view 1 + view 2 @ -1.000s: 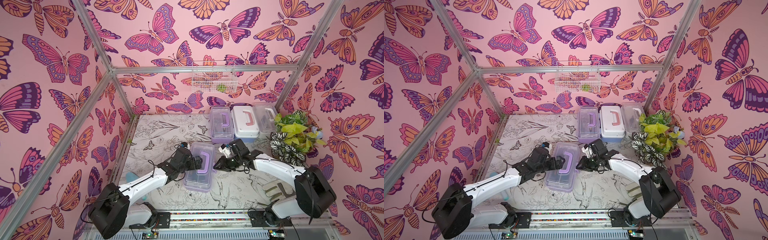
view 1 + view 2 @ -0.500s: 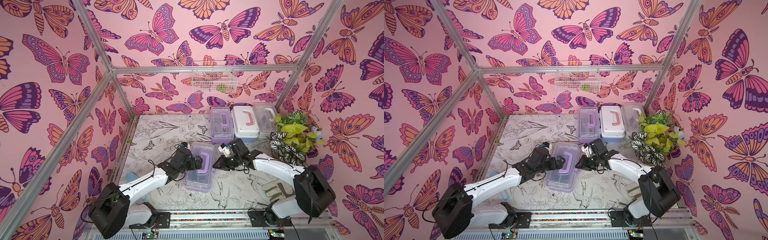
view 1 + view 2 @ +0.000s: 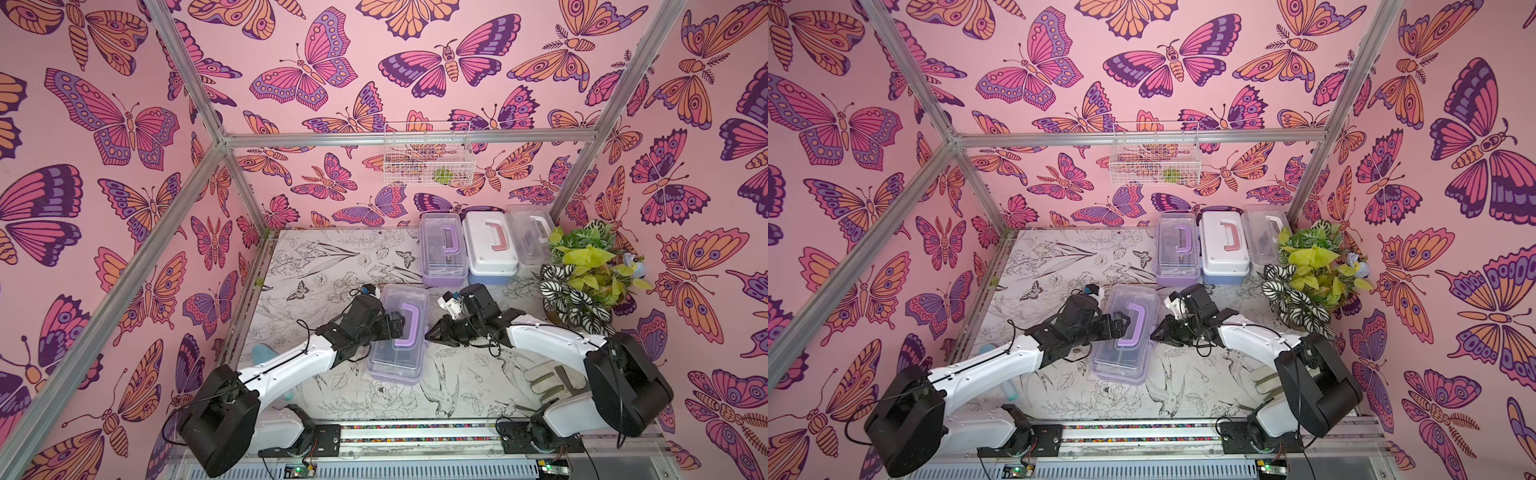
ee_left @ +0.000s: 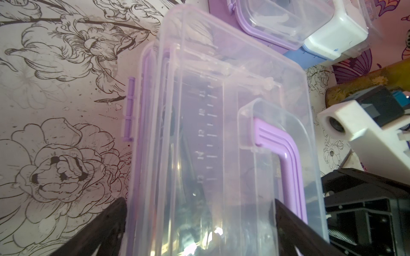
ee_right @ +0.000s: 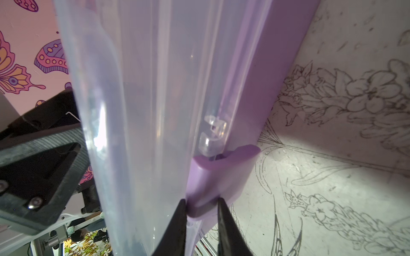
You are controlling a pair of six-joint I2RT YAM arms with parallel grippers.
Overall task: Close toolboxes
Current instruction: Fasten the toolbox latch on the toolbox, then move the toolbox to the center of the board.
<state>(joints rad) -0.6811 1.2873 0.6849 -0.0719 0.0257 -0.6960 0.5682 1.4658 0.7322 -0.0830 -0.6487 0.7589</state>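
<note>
latch (image 5: 219, 177) pressed by right claw (image 5: 200, 208); left claw (image 4: 199, 204) spread over toolbox (image 4: 221, 88)

The only writing I can read is a moulded ruler scale (image 4: 207, 137) in the clear plastic of the purple toolbox (image 3: 398, 332), which lies at 7 o'clock from the back row. I make out 12, 14 and 13 on it. The neighbouring numerals are too faint.

The toolbox lid (image 4: 221, 110) looks glossy clear plastic, its latch (image 5: 213, 181) matt.
</note>
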